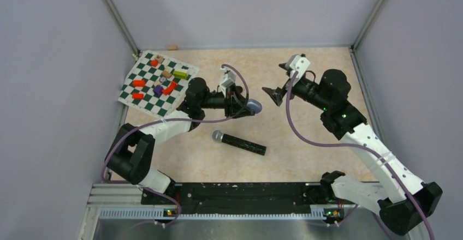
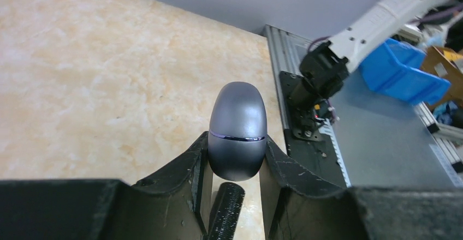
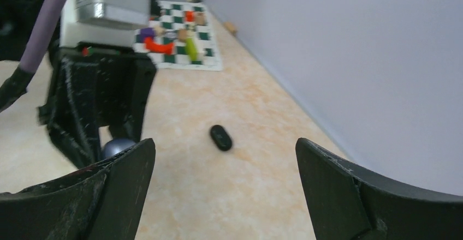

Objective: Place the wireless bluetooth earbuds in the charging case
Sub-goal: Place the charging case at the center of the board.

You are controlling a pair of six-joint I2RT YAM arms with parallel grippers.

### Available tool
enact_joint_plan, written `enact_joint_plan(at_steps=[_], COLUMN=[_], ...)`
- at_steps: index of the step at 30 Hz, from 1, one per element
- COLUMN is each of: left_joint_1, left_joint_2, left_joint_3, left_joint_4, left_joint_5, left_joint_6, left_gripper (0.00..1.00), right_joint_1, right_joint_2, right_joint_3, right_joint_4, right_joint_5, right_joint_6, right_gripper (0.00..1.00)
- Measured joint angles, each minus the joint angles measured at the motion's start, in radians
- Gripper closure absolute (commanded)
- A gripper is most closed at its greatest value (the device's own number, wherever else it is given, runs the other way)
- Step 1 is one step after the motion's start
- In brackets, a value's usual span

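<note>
Charging case [image 2: 237, 131] pinched in my left gripper [image 1: 245, 107], its lid shut; nothing inserted yet.
Well behind the left jaws lies the checkered mat [image 1: 158, 82] with its coloured blocks, out of play. Those jaws clamp the lower half of the grey egg-shaped case, seam line closed, with the microphone [image 1: 238, 142] on the table beneath them. My right gripper [image 1: 274, 95] faces it, jaws spread wide and empty. Ahead of them, between the fingers in the right wrist view, a small black oval object rests on the table. I see no buds. I judge the work barely begun: open the case, fetch each bud, seat it.
</note>
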Motion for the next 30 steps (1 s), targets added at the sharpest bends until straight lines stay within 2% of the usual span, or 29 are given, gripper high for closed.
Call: enact_joint_plan(at_steps=[6, 10, 17, 26, 30], left_joint_1=[-0.002, -0.006, -0.004, -0.006, -0.012], left_joint_2=[0.097, 0.213, 0.404, 0.678, 0.767], left_joint_3=[0.1, 0.237, 0.507, 0.878, 0.966], left_joint_4=[-0.222, -0.436, -0.686, -0.849, -0.932], left_joint_5=[-0.165, -0.312, -0.466, -0.649, -0.732], left_joint_6=[0.055, 0.074, 0.068, -0.099, -0.146], left_gripper=[0.97, 0.96, 0.95, 0.95, 0.93], right_joint_1=[-0.067, -0.1, -0.157, -0.206, -0.213], right_joint_2=[-0.031, -0.032, -0.033, -0.032, -0.032], right_joint_3=[-0.056, -0.064, -0.069, -0.069, -0.069], right_joint_4=[0.141, 0.186, 0.221, 0.225, 0.226], right_joint_5=[0.283, 0.396, 0.441, 0.447, 0.441], right_joint_6=[0.056, 0.076, 0.098, 0.108, 0.114], right_gripper=[0.01, 0.01, 0.01, 0.01, 0.01])
